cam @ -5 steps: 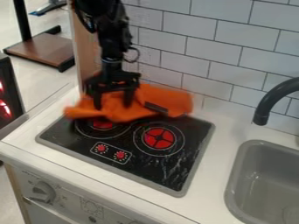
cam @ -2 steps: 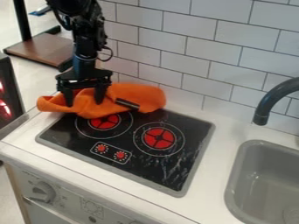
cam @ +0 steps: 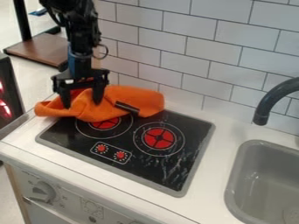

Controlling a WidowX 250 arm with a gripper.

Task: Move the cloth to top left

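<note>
Since the top left is asked for, the crumpled orange cloth (cam: 146, 98) is laid over the rear left corner of the black stove top (cam: 169, 168), partly on it and partly on the white table (cam: 217, 142). The black two-finger hand (cam: 81, 104) is held low at the cloth's left part, its fingers wide apart with folds between them; whether these are pinched cannot be told. By this low position, a soft release is probably allowed. The task is judged nearly finished, and a straight lift is needed next, so that no fold is dragged along.
</note>
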